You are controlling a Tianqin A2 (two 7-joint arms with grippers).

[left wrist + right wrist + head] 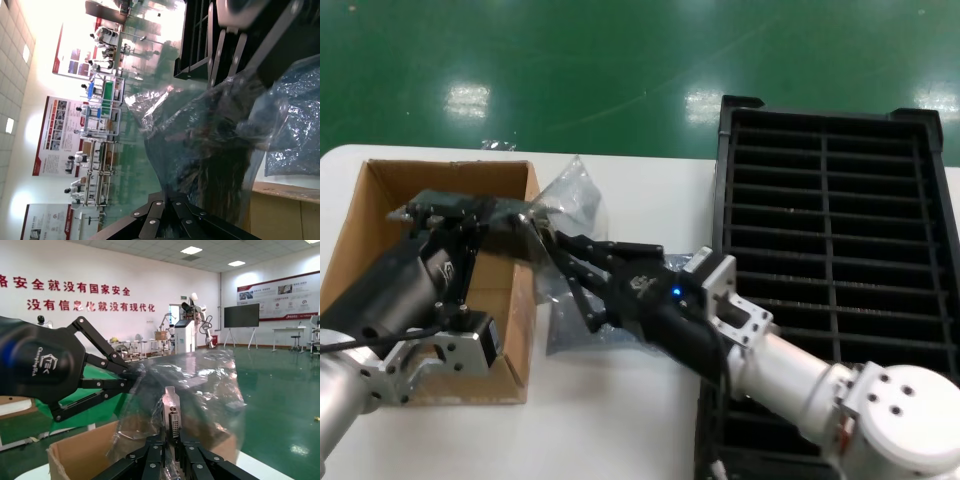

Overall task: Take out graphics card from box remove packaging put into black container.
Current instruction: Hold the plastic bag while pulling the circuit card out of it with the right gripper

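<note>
Both hands grip the bagged card over the box.
Left hand (455, 215) pinches the bag (200, 385); right hand (542, 235) clamps the card (172, 415) bracket above the box (380, 200).

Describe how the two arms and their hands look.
Both arms have silver-white metal links ending in black linkage-finger hands. The right hand shows a small blue light and a silver bracket at its wrist. The left hand has white logo lettering and a thin black cable.
</note>
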